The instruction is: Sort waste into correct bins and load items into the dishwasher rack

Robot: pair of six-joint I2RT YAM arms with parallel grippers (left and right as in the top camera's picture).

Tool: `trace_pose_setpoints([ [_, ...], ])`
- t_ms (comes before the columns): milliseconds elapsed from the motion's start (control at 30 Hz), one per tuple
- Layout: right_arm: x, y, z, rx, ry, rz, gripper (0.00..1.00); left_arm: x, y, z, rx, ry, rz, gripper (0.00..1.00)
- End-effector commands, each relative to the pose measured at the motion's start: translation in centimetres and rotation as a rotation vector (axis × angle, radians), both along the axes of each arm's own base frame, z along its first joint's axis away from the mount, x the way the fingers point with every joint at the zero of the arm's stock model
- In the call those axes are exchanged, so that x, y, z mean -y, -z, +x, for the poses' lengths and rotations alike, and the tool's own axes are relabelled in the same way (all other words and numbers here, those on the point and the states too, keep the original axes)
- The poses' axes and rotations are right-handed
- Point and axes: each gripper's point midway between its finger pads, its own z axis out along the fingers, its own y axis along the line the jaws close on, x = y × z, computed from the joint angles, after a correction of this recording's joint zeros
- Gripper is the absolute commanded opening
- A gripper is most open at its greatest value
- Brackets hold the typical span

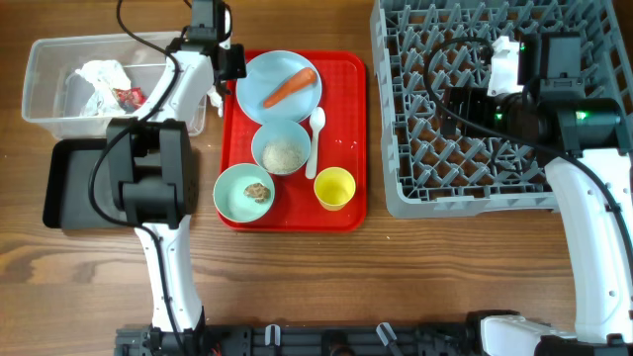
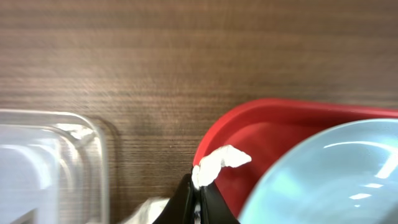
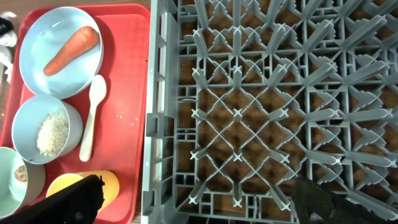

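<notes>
The crumpled white-and-red wrapper [image 1: 104,87] lies in the clear tub [image 1: 45,59]. My left gripper [image 1: 229,65] is between the tub and the red tray, shut on a small white paper scrap [image 2: 217,163]. The black tray [image 1: 74,188] sits in front of the tub. On the red tray [image 1: 346,148] are the blue plate [image 1: 262,74] with the carrot [image 1: 290,87], a bowl of rice [image 1: 281,150], a bowl with a brown lump [image 1: 244,192], the yellow cup [image 1: 334,188] and the white spoon [image 1: 316,138]. My right gripper [image 3: 196,208] is open and empty above the grey rack [image 1: 475,188].
The red tray's rim [image 2: 249,112] and the plate's edge [image 2: 336,174] are right next to my left fingertips, with the tub's corner [image 2: 81,134] at the left. The rack's left wall [image 3: 155,124] borders the red tray.
</notes>
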Motion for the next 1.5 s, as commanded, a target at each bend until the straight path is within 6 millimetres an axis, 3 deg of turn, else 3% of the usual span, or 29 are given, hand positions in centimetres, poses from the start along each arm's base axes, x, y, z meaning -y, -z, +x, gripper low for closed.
trace_pose_setpoints([
  [0, -0.2, -0.3, 0.4, 0.008, 0.005, 0.02, 1.0, 0.4, -7.9, 0.4, 0.14, 0.013, -0.02, 0.04],
  [167, -0.2, -0.3, 0.4, 0.008, 0.006, 0.021, 1.0, 0.4, -13.5, -0.1, 0.236, -0.005, -0.045, 0.04],
  [400, -0.2, -0.3, 0.4, 0.007, 0.006, 0.021, 1.0, 0.4, -21.2, -2.7, 0.336, -0.001, -0.071, 0.04],
  [533, -0.2, -0.3, 0.4, 0.007, 0.005, 0.021, 1.0, -1.8, -23.7, -4.7, 0.35, -0.064, -0.014, 0.04],
  [700, -0.2, -0.4, 0.4, 0.009, 0.006, 0.021, 1.0, -8.1, -22.0, -5.7, 0.276, -0.215, 0.115, 0.04],
  [900, -0.2, -0.3, 0.4, 0.009, 0.007, 0.022, 1.0, -14.4, -16.6, -4.9, 0.174, -0.323, 0.12, 0.04],
  [1000, -0.2, -0.4, 0.4, 0.009, 0.007, 0.022, 1.0, -15.6, -13.5, -4.5, 0.118, -0.328, 0.082, 0.04],
  [1033, -0.2, -0.3, 0.4, 0.008, 0.008, 0.023, 1.0, -15.8, -12.3, -4.4, 0.096, -0.327, 0.067, 0.1],
  [1067, -0.2, -0.3, 0.4, 0.008, 0.008, 0.023, 1.0, -15.8, -11.6, -4.4, 0.08, -0.326, 0.057, 0.42],
  [1167, -0.2, -0.4, 0.4, 0.008, 0.008, 0.023, 1.0, -15.3, -10.8, -4.4, 0.062, -0.311, 0.038, 0.88],
  [1233, -0.2, -0.3, 0.4, 0.008, 0.008, 0.023, 1.0, -14.8, -11.6, -4.3, 0.079, -0.302, 0.039, 0.99],
  [1467, -0.2, -0.3, 0.4, 0.008, 0.008, 0.023, 1.0, -12.6, -17.8, -5.1, 0.193, -0.26, 0.027, 1.0],
])
